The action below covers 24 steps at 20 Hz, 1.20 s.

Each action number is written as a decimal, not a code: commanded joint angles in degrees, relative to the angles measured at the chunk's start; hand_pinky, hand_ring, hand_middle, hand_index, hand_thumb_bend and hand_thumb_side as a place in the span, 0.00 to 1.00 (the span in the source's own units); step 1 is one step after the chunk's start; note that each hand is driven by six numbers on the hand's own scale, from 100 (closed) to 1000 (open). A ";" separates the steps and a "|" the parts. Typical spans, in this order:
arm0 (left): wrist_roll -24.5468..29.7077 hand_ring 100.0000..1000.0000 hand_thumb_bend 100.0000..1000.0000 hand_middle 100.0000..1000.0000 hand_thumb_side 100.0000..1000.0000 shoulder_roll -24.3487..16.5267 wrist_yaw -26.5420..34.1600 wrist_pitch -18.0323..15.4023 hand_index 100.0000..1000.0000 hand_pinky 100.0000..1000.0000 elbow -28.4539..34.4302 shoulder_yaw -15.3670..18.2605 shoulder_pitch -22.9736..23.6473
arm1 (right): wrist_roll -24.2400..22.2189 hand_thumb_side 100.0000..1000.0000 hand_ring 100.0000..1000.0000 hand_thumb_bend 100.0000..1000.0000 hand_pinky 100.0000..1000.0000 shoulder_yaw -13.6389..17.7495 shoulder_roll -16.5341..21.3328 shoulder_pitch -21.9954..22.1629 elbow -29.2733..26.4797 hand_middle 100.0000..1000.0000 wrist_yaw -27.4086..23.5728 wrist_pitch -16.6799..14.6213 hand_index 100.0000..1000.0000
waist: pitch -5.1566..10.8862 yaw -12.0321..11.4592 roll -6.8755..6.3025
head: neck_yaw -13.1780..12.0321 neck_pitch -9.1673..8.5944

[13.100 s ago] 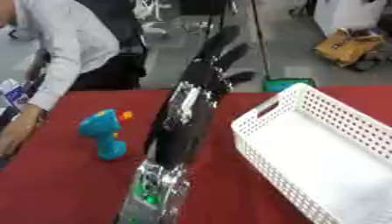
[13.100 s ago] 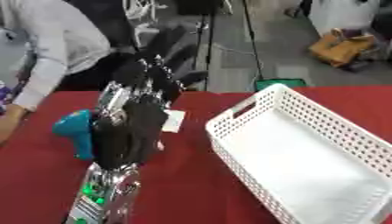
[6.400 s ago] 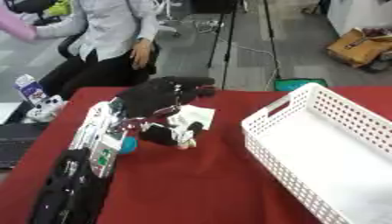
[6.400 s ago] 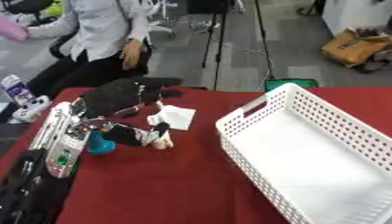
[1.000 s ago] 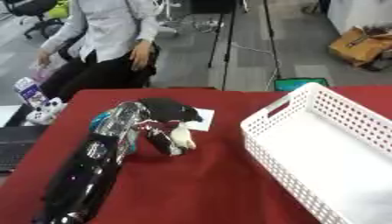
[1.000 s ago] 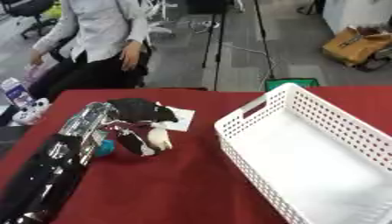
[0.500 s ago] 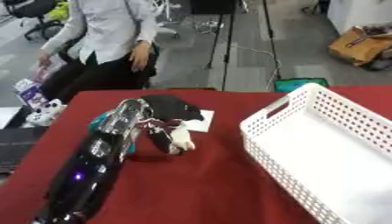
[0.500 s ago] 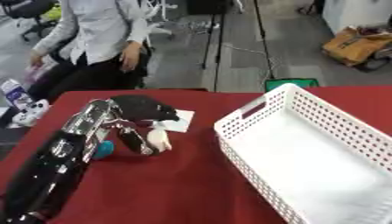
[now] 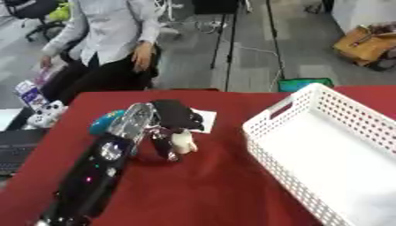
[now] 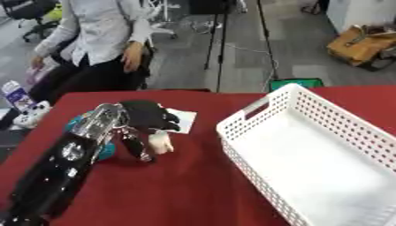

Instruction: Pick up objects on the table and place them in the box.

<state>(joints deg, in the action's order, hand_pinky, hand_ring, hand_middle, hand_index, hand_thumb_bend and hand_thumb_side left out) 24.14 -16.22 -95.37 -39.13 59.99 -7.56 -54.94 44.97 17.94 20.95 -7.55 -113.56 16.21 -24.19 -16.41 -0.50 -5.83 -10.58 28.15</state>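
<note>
Left eye view: the robot's left arm is reaching from the near left corner across the red table (image 9: pixel 209 185), and the left hand (image 9: pixel 175 118) is lying knuckles-up at the table's left-centre, its fingers stretching out past a small pale object (image 9: pixel 182 142) that is showing below the palm and touching the cloth. A teal toy (image 9: pixel 105 122) is sitting just to the left of the wrist, mostly hidden by the arm. A white paper (image 9: pixel 204 120) is lying flat just to the right of the hand, partly under it. The white box (image 9: pixel 271 118), a perforated basket with a handle slot in its far-left wall, is occupying the right side of the table, well apart from the hand. A dark laptop (image 9: pixel 17 145) is showing at the left edge. Right eye view: the same left hand (image 10: pixel 147 115) is arching over the pale object (image 10: pixel 160 142), fingers stretching out past it; the teal toy (image 10: pixel 105 149) is peeking out beside the forearm; the box (image 10: pixel 241 118) is lying to the right. The right hand is showing in neither view.
</note>
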 commanded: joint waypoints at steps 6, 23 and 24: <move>9.14 0.85 0.52 0.90 0.48 -0.47 -4.62 -12.83 0.96 0.71 -2.23 0.50 -1.34 | 7.00 0.86 0.64 0.00 0.73 0.10 0.85 -0.40 -1.03 0.63 -0.05 -6.88 0.67 | 0.80 0.05 0.33 | -0.27 -0.45; 3.63 0.81 0.28 0.86 0.34 0.09 -5.08 -12.83 0.97 0.66 -4.62 1.24 -1.85 | 7.00 0.84 0.64 0.00 0.73 -0.24 0.84 -0.51 -1.03 0.63 0.05 -6.85 0.67 | 0.69 0.12 0.30 | -0.47 -0.62; 3.49 0.81 0.28 0.86 0.34 0.08 -4.90 -12.83 0.97 0.66 -4.63 1.24 -1.90 | 7.00 0.84 0.64 0.00 0.73 -0.24 0.87 -0.51 -1.03 0.63 0.04 -6.86 0.67 | 0.69 0.13 0.29 | -0.48 -0.66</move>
<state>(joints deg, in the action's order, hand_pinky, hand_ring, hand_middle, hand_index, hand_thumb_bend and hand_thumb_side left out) 19.68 -15.58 -100.69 -43.59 54.79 -6.80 -55.45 45.00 17.59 20.93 -7.59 -113.56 16.21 -24.16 -16.61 -0.38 -5.83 -10.87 28.10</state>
